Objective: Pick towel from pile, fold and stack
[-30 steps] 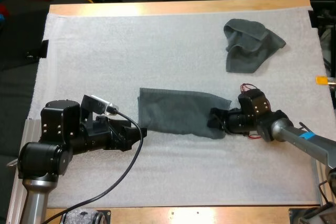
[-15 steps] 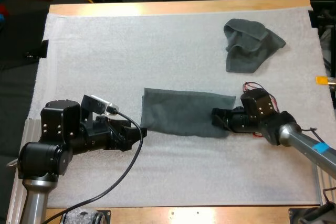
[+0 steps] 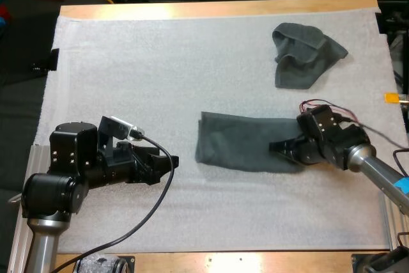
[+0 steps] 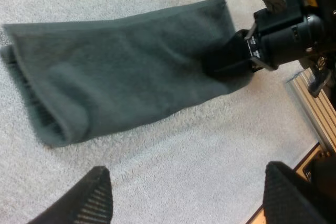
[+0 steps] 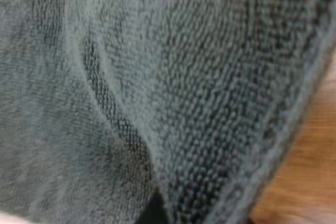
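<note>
The folded towel (image 3: 243,148), a long dark grey-green strip, lies on the white mat (image 3: 128,62) with its right end lifted, right of centre and toward the near side, its length running left to right. The right gripper (image 3: 278,148) is at the towel's right end, its black fingers closed on the cloth from both sides; the left wrist view shows them clamped at that end, and the right wrist view looks straight onto the towel's weave. The left gripper (image 3: 167,162) is held high over bare mat to the left of the towel and apart from it, its fingers (image 4: 97,198) spread wide with nothing between them. The crumpled towel (image 3: 307,55) lies bunched on the far right part of the mat, well apart from the folded one. The wooden table (image 3: 217,9) shows along the mat's far edge.
</note>
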